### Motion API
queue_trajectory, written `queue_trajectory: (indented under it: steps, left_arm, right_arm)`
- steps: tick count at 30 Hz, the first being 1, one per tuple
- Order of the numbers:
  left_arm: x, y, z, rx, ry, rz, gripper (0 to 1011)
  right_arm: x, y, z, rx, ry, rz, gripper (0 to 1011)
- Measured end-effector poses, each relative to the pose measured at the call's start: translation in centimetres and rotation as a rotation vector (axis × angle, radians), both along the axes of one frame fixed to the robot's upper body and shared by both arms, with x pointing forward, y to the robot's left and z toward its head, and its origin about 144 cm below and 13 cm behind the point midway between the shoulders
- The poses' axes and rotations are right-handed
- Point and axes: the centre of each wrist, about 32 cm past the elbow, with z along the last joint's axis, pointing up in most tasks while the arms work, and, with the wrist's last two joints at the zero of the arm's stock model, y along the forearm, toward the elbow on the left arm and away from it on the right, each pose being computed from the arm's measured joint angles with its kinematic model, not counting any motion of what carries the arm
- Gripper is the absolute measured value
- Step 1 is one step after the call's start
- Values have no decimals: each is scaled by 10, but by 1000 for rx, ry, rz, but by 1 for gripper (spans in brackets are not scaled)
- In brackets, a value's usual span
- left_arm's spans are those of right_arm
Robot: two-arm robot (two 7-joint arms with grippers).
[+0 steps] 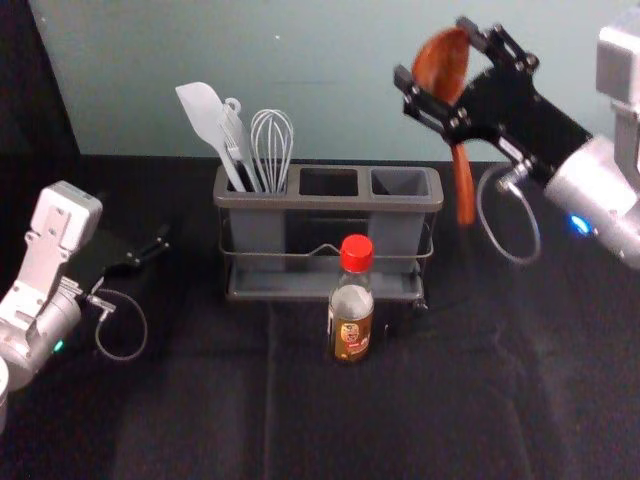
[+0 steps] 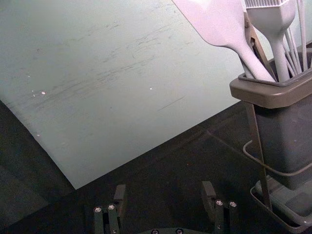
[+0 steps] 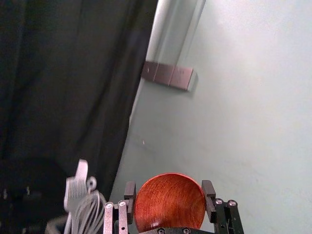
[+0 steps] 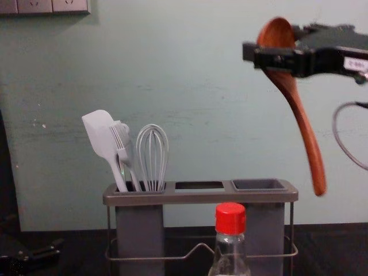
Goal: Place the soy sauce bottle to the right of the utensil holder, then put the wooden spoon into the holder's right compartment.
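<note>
We see the right gripper (image 1: 434, 51) clamped on the wooden spoon (image 1: 464, 185); lower, to its left, utensil holder (image 1: 300, 201), soy sauce bottle (image 1: 352, 315) before it. Left gripper (image 1: 159, 246): fingers apart, left of holder.

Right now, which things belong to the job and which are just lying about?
Job:
- wooden spoon, held by the right gripper
- soy sauce bottle, in front of the utensil holder
- right compartment, empty

Just about:
- spatula, brush, whisk, in the left compartment
- wall sockets
- left gripper, open
</note>
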Motion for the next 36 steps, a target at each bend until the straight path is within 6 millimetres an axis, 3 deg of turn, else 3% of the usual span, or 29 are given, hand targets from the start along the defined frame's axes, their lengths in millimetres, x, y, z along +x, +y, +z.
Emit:
queue_trajectory:
  steps: [15,25,36]
  left_arm:
    - [0,0,0,0,0,0,1005]
    - [0,0,0,0,0,0,1005]
    - [0,0,0,0,0,0,1005]
  right_arm:
    - [40,19,8,85,-68,67,838]
    - [62,27,-8,78,-70,72,838]
    - [68,31,-30,57,-29,59,837]
